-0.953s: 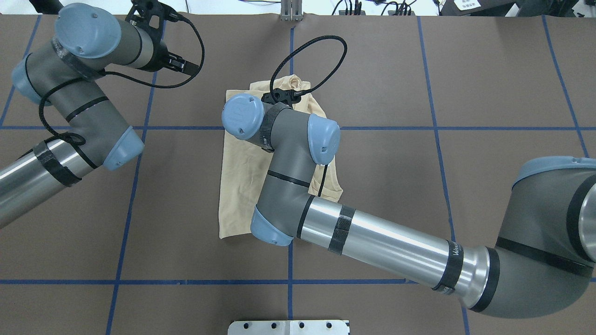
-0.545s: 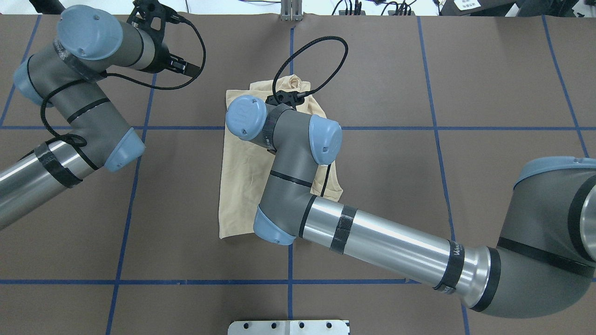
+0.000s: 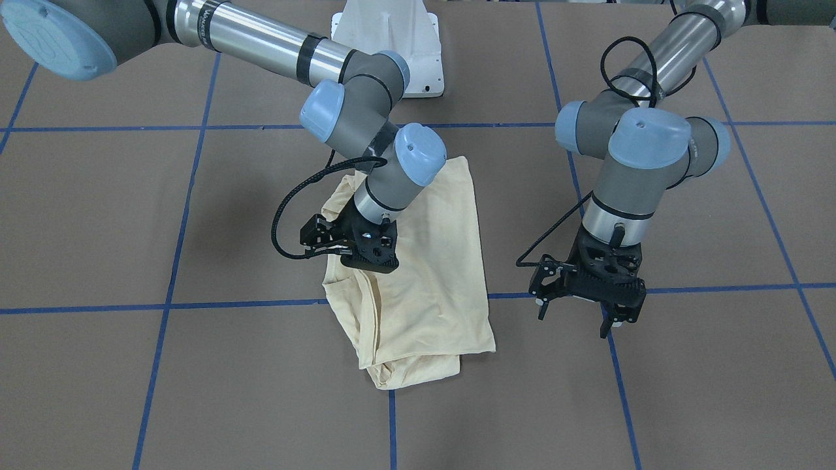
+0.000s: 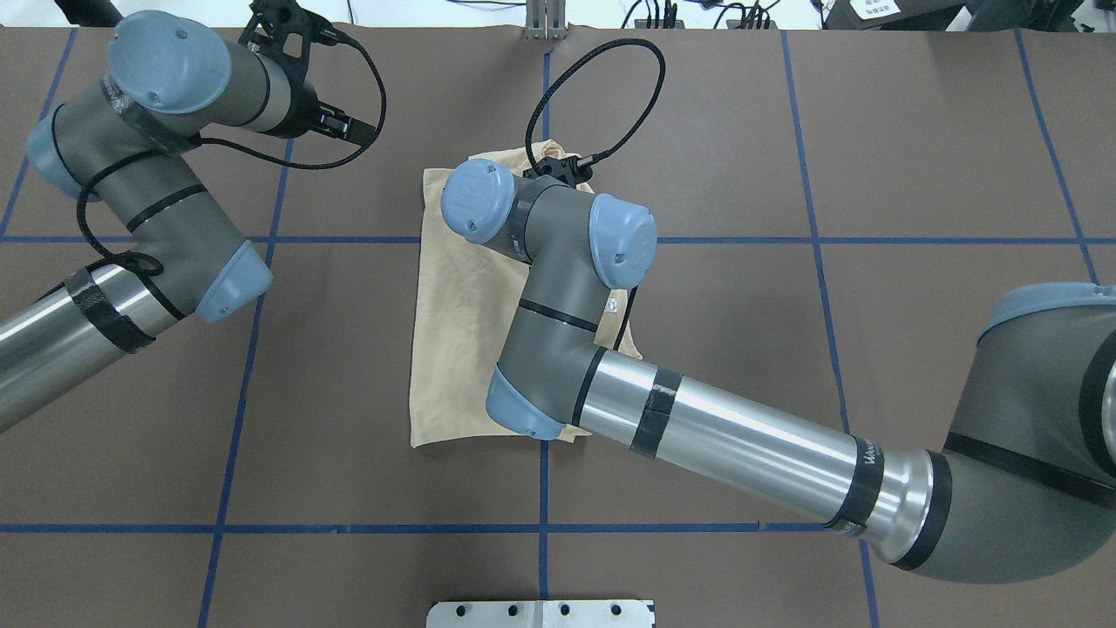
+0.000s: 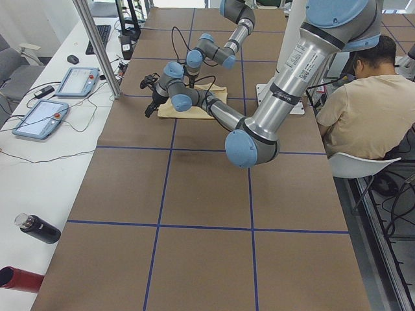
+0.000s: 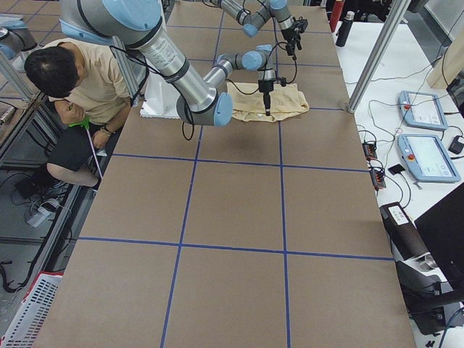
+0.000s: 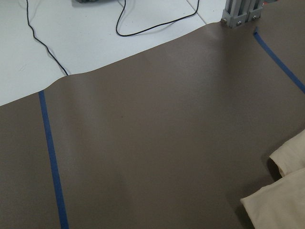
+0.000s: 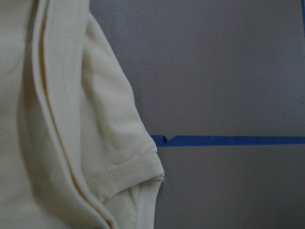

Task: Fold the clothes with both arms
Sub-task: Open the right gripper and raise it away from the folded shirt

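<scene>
Item: folded cream short-sleeved T-shirt (image 3: pixel 424 274) on table (image 3: pixel 196 365).
Right pincer (image 3: pixel 373 263) low at layered edge, opening and hold not discernible.
Left pincer (image 3: pixel 573 320) spread wide, empty, well apart.
Hazard: right pincer catches one layer only, so lifting drags fold open.

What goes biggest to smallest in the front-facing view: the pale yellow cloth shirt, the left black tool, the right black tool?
1. Pale yellow cloth shirt: clearly the largest.
2-3. Left black tool and right black tool: they look about alike, too close to rank.
</scene>
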